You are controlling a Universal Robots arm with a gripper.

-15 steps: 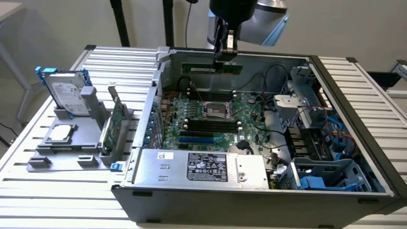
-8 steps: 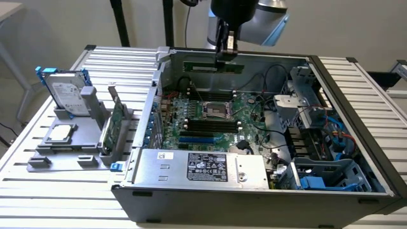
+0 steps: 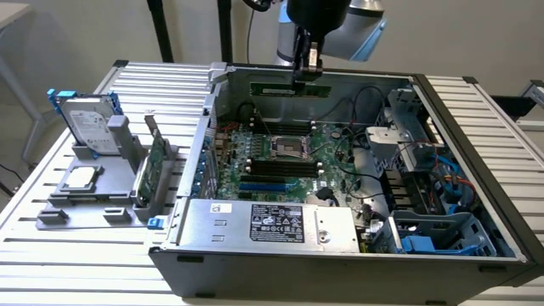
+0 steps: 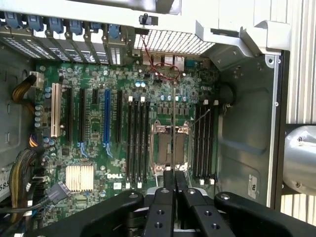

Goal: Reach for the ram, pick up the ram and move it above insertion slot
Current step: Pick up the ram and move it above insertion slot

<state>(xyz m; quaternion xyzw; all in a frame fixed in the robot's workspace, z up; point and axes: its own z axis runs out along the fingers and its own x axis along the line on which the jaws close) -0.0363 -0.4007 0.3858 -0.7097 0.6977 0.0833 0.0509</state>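
The case (image 3: 510, 236) is open on top, so there is free room above the board (image 4: 94, 148). The gripper (image 3: 307, 75) hangs up there with the ram (image 3: 289, 89), clear of the slots (image 4: 137, 143). Cables (image 3: 361, 105) and a metal cage (image 3: 408, 115) crowd the exterior view's right side.

A robotics lab or electronics workshop. An opened computer case (image 3: 340, 191) with its motherboard (image 4: 123, 123) bare lies on a slatted aluminium tabletop (image 3: 85, 255). A grey fixture (image 3: 93, 191) holds spare parts beside it.

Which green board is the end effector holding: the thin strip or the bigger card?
The thin ram, held above the open computer case by the end effector. The bigger card stands in the grey holder outside the case.
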